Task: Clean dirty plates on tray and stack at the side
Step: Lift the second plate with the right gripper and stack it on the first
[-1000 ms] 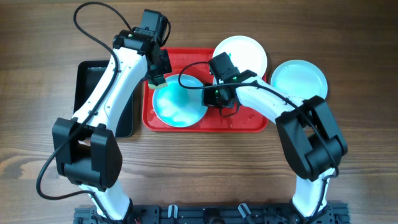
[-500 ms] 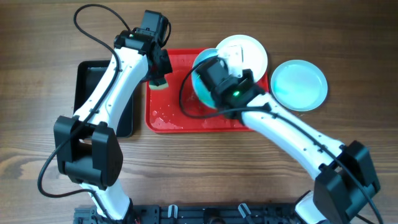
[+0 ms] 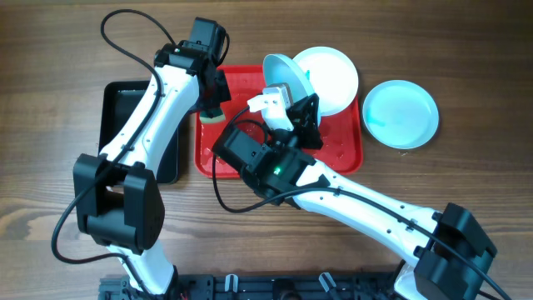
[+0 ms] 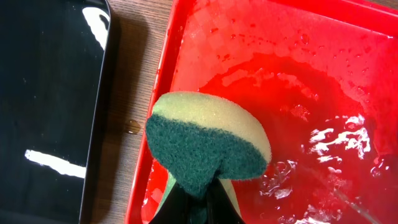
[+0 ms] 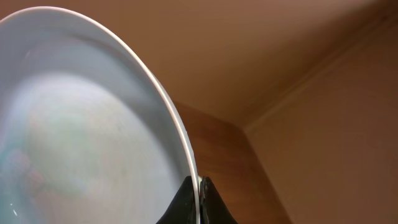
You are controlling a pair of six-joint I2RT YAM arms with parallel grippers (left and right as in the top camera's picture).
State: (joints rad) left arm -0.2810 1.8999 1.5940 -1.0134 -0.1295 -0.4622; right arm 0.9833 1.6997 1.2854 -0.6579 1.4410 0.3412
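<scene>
My right gripper (image 3: 291, 103) is clamping the turquoise plate (image 3: 281, 77), just lifted and tilting above the tray's (image 3: 206, 150) far side — heading for stacking, I judge. My left gripper (image 3: 212, 105) is squeezing the sponge (image 4: 205, 140) at the tray's left end.

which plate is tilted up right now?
The turquoise plate pinched by the right gripper over the tray; the white plate and other turquoise plate lie flat.

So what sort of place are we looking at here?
Probably a robotics test bench staged for dishwashing, not a real kitchen: robot arms over a wooden table, a wet red tray, a sponge and plates.
</scene>
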